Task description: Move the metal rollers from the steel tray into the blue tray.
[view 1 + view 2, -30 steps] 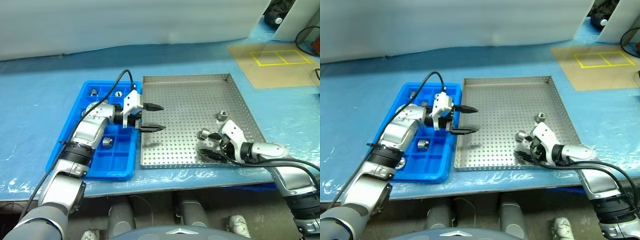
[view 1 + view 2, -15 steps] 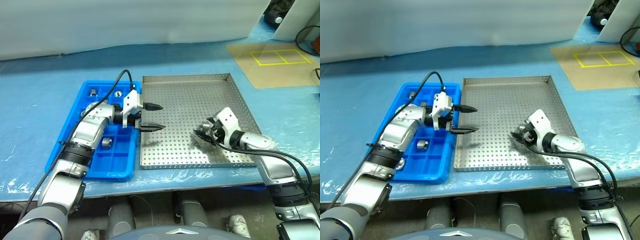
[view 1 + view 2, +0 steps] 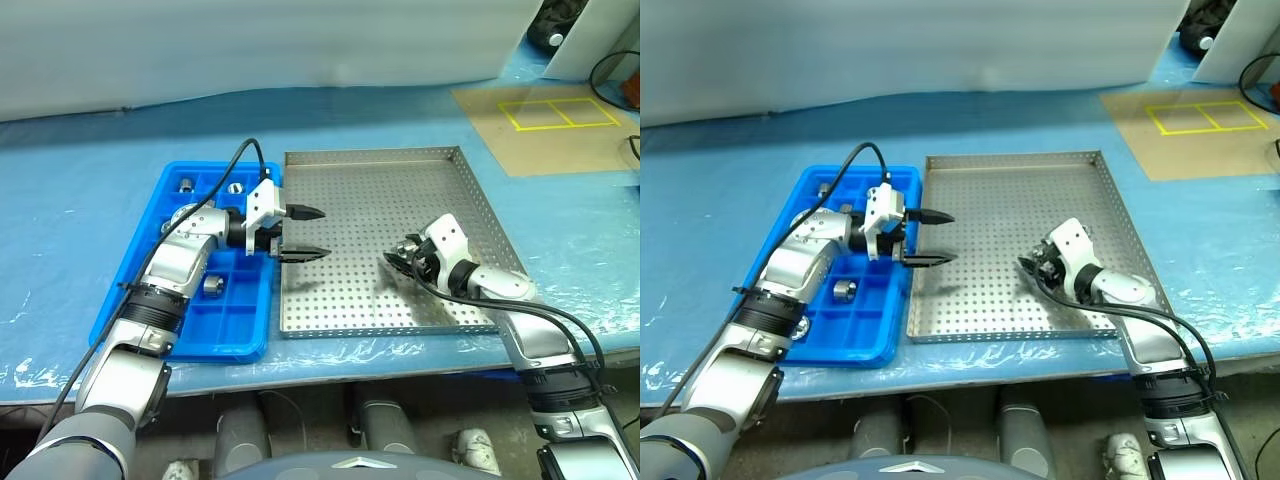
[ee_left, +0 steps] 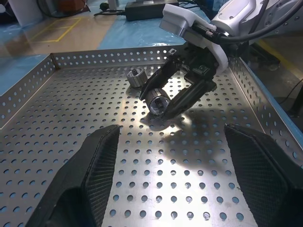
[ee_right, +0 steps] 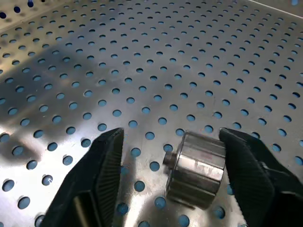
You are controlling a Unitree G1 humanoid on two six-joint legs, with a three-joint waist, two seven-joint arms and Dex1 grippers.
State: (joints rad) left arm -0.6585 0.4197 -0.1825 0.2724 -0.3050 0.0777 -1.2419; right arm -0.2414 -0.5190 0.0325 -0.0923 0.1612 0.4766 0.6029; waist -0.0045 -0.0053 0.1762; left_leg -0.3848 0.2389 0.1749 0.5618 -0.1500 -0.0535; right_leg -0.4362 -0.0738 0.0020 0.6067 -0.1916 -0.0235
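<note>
I see one roller (image 5: 196,168) lying on its side on the perforated floor of the steel tray (image 3: 370,170), in the right half, between the black fingers of the right gripper (image 3: 398,257). In the right wrist view one finger (image 5: 251,165) touches the roller's end while the other finger (image 5: 106,163) stands clear of it with a gap, so the jaws sit partly spread around the roller and not clamped on it. A second roller (image 4: 137,77) lies just beyond the first, nearer the tray's far rim (seen from the left wrist camera, partly behind the right gripper).

The left gripper (image 3: 303,233) hangs over the left edge of the steel tray, pointing across it toward the right gripper, jaws wide and holding nothing; its fingers (image 4: 90,170) frame the tray floor in its own wrist view.

The blue tray (image 3: 135,290) lies just beside the steel tray on its left, the two rims about touching. I count at least four rollers in its compartments: one (image 3: 187,183) and another (image 3: 236,187) in the far row, a third (image 3: 212,284) in a nearer compartment beside the left arm, and a fourth nearer the front. Part of the blue tray is hidden under that arm, so I cannot tell what lies there.

Both trays rest on a blue-covered table (image 3: 60,220).
</note>
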